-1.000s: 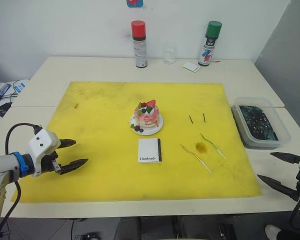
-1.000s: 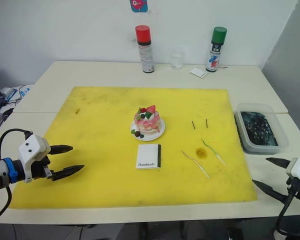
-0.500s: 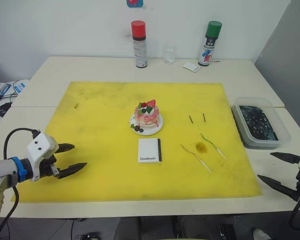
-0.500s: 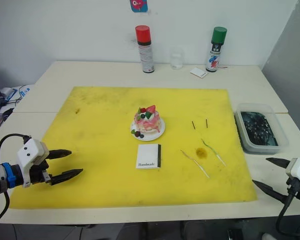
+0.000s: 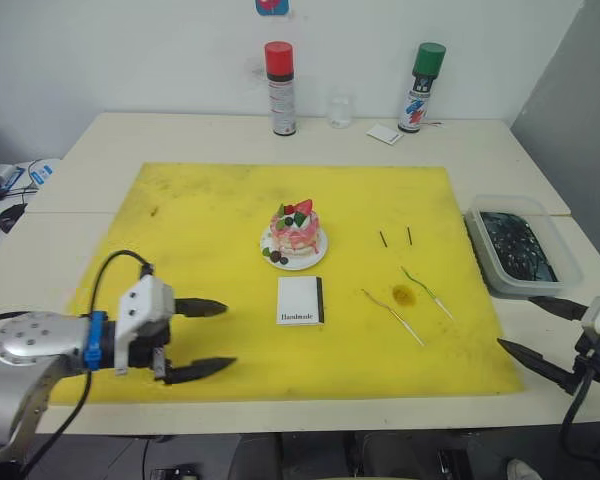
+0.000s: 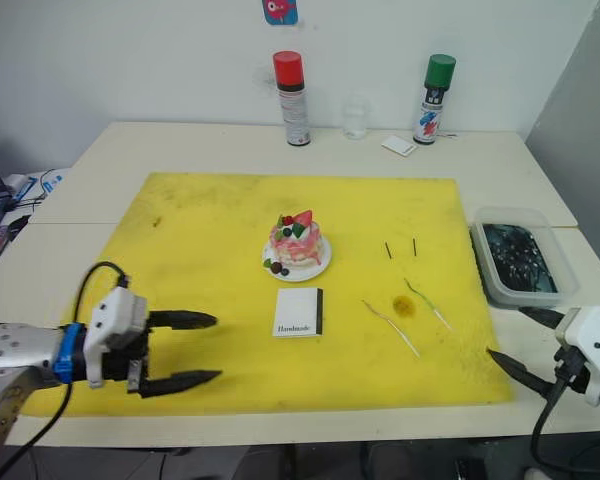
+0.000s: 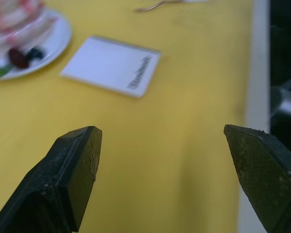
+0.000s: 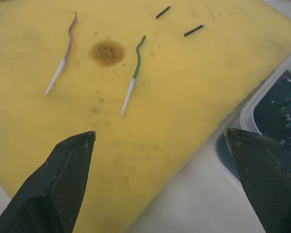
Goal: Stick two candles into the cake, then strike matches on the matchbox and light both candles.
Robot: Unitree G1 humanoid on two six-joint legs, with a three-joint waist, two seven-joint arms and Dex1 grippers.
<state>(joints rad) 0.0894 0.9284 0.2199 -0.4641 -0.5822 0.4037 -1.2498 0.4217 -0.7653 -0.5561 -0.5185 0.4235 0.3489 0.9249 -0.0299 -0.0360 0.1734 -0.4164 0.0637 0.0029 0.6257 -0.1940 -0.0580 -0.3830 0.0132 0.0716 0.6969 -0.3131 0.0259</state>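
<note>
The left gripper (image 5: 202, 339) hovers low with its two black fingers spread wide apart. The right gripper (image 6: 515, 343) likewise hangs wide open, empty.

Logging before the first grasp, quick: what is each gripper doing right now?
Left gripper: open, holding nothing, over the yellow mat.
Right gripper: open, holding nothing.

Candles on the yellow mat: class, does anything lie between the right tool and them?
Nothing visible does. The right tool is open at the mat's right edge, and only bare yellow mat lies between it and the candles. The brown stain sits between the two candles, not in the path.
</note>
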